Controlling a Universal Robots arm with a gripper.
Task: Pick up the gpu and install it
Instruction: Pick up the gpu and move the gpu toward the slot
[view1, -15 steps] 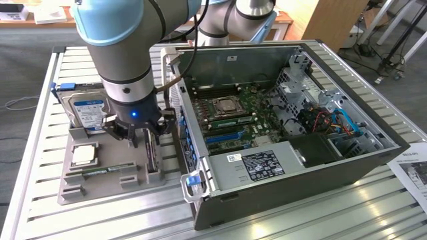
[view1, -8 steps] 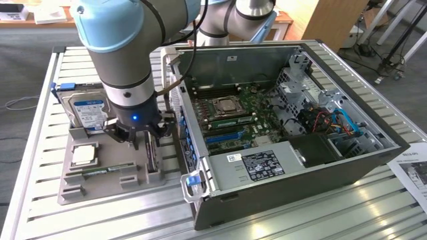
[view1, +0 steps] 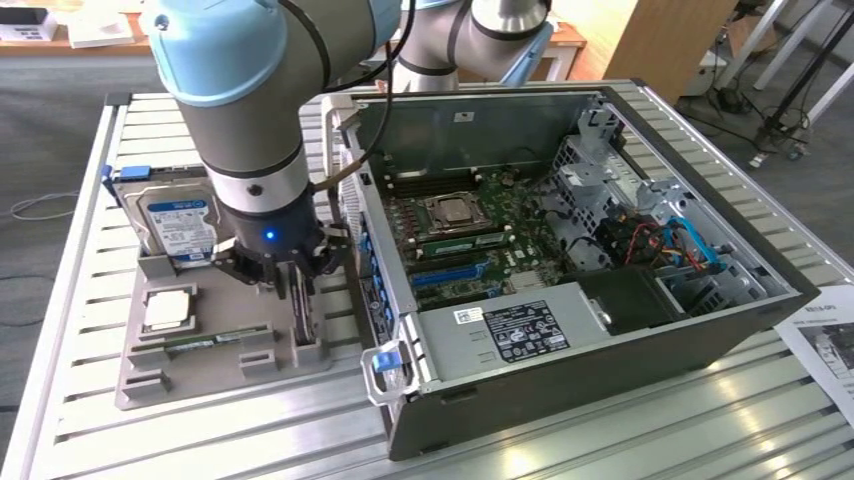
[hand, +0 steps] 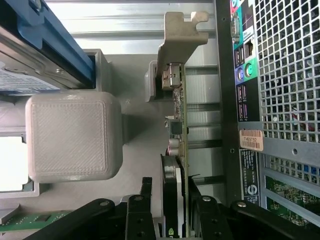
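- Now the gripper (view1: 296, 292) straddles the gpu (hand: 176, 125), jaws unclenched, a gap showing on one side.
- The gpu stands on edge in the grey tray (view1: 200, 378).

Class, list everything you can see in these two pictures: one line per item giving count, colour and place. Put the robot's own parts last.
table: one, silver slatted metal, under everything
computer case: one, dark grey, side open, exterior view's right
circuit board: one, green, inside the case
power supply: one, grey with black label, near end of the case
tray: one, grey, beside the case on the exterior view's left
hard drive: one, silver with blue label, upright in the tray
processor chip: one, silver, flat in the tray
memory stick: one, green, flat in the tray
graphics card: one, dark with silver bracket, on edge in the tray
paper: one sheet, white, exterior view's right edge
arm: one, grey and light blue, above the tray
gripper: one, black, at the graphics card
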